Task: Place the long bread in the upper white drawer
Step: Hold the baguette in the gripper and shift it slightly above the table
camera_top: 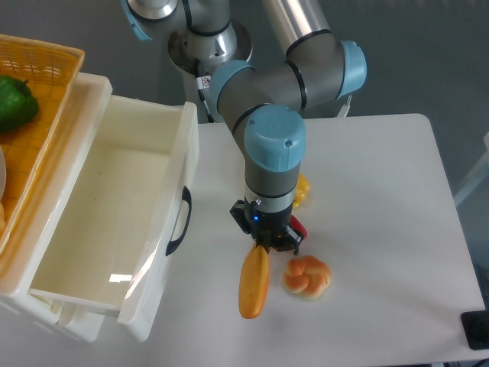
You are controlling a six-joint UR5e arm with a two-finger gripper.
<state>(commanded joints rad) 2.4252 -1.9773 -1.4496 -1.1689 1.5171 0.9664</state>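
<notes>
White table point(382, 191), grey floor behind. Claw point(267, 245) clenched on top end of the bread point(254, 283); loaf hangs off it over the table, just right of the drawer point(107, 199) front. Long axis near vertical in frame, free end pointing toward cam, slight left lean. Bun point(306, 277) just beside it, apart I think. Step as I read it: carry phase, bread gripped. Next I'd need to go left over the open drawer, maybe rotate to match its length, then let go.

I see a robotics lab. My arm point(283, 84) is mounted at a plain white table point(382, 191). Toy foods serve as props.
</notes>
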